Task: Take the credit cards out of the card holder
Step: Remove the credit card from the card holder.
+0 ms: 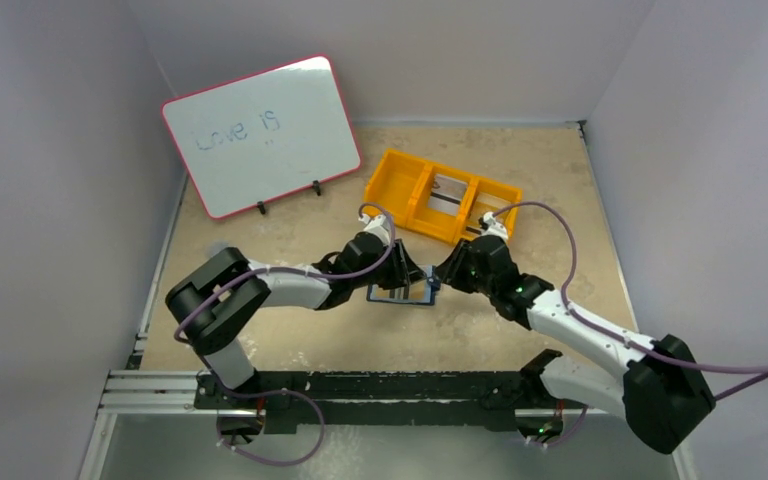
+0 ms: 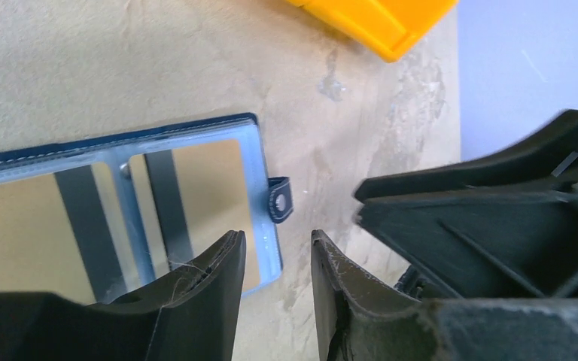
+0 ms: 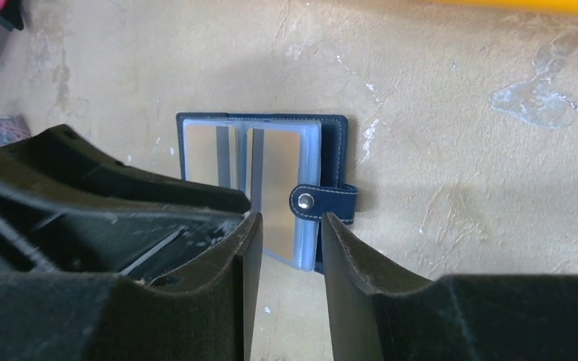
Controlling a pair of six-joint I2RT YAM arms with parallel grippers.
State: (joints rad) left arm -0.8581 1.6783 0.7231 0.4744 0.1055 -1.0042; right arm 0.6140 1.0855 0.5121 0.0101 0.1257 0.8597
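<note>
Left gripper (image 2: 275,242): jaws parted, nothing clamped. The card holder (image 2: 120,192) has one corner in the gap, and the left finger overlaps its clear pocket. Right gripper (image 3: 292,222) is also spread, nose to nose with the left one, with the holder's snap tab (image 3: 323,203) just past its fingertips. Can't tell if either gripper touches the holder. The holder lies open and flat on the table (image 3: 459,173), between the two grippers. Credit cards (image 3: 275,177) sit in the see-through pockets, dark stripes showing through. The left gripper body blocks part of the holder in the other's wrist view. Beyond is the orange tray (image 1: 392,180), apart from the holder, with something pale and flat in its middle compartment, too small to identify. Farthest back left, a whiteboard (image 1: 260,135) stands propped on feet, with "Love is" written on it.
</note>
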